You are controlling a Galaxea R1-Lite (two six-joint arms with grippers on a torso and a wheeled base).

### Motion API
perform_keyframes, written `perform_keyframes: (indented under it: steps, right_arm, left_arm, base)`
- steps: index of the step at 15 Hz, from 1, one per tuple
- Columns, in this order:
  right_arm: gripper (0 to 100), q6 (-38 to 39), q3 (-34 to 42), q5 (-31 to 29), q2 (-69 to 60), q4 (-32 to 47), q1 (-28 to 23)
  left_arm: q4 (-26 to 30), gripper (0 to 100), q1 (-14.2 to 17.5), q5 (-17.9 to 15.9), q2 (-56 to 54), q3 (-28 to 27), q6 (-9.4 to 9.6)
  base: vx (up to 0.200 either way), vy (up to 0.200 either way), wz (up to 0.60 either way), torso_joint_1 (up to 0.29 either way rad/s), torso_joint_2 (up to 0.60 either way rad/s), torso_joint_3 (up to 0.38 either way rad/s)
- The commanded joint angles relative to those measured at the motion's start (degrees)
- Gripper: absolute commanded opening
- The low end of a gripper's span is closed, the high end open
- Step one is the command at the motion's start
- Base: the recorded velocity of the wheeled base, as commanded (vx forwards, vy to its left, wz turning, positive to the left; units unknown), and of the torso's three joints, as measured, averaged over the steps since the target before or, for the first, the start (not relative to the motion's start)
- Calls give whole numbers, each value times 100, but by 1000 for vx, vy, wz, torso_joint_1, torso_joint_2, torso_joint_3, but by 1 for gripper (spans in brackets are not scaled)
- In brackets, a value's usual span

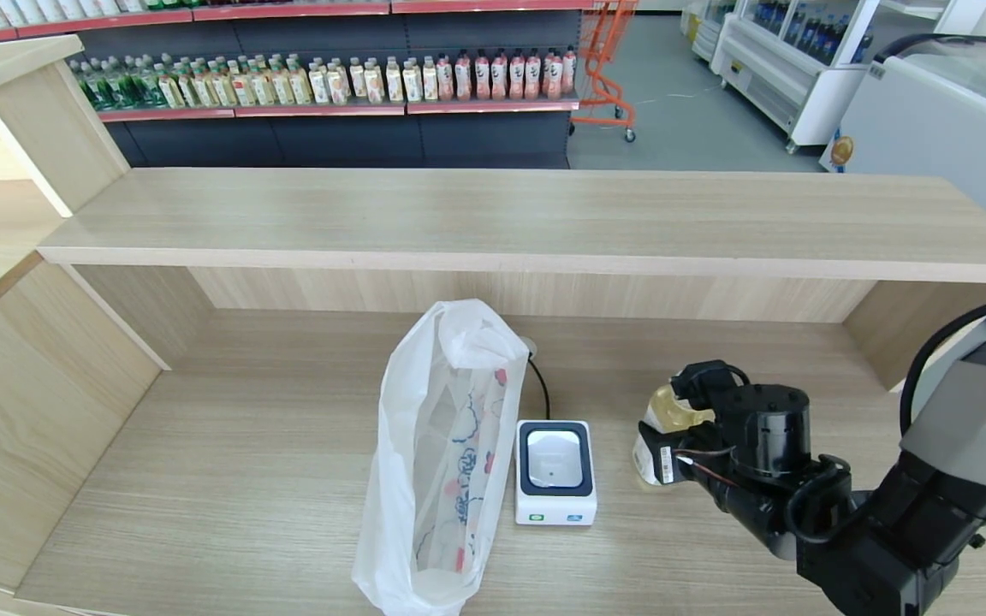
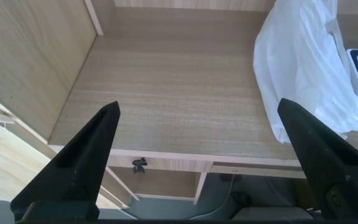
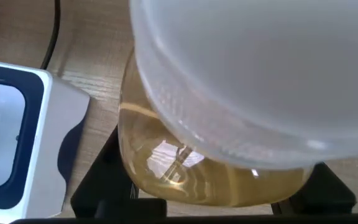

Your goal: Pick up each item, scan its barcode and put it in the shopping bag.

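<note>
Right claw [image 1: 679,421] clamped on bottle [image 1: 669,411], lower right of frame, just right of scanner [image 1: 555,470]. Left claw [image 2: 199,104] spread apart above counter [image 2: 166,93] edge.

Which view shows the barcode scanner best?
The head view: the barcode scanner sits whole on the counter, between the shopping bag and the bottle. The right wrist view catches one side of it beside the bottle; the left wrist view shows just a corner past the bag.

Print on the bottle [image 1: 667,417] cannot be read.
</note>
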Motion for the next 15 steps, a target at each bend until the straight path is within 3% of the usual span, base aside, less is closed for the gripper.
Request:
perform_keyframes:
  steps: [1,4,7,8,11,15]
  right_arm:
    - [0,2,181,-157,-367,126,34]
    - [0,512,383,90,-947,161,-71]
    - [0,802,330,2067,-1878,838,-669]
    - [0,951,277,3447,-2291,1321,-1126]
    - [0,1408,198,5838,-2933,2104,-1759]
    - [0,1804,189,7200,-3267,2139,-1706]
  left_arm:
    - [0,100,2,-2,-2,0,2]
    - [0,100,2,6,-2,0,2]
    - [0,100,2,-2,-2,0,2]
    - [0,100,2,-2,-2,0,2]
    - [0,100,2,-2,-2,0,2]
    - [0,100,2,-2,-2,0,2]
  base:
    - [0,0,0,0,0,0]
    - [0,0,0,0,0,0]
    - [0,0,0,0,0,0]
    - [0,0,0,0,0,0]
    - [0,0,0,0,0,0]
    - [0,0,0,0,0,0]
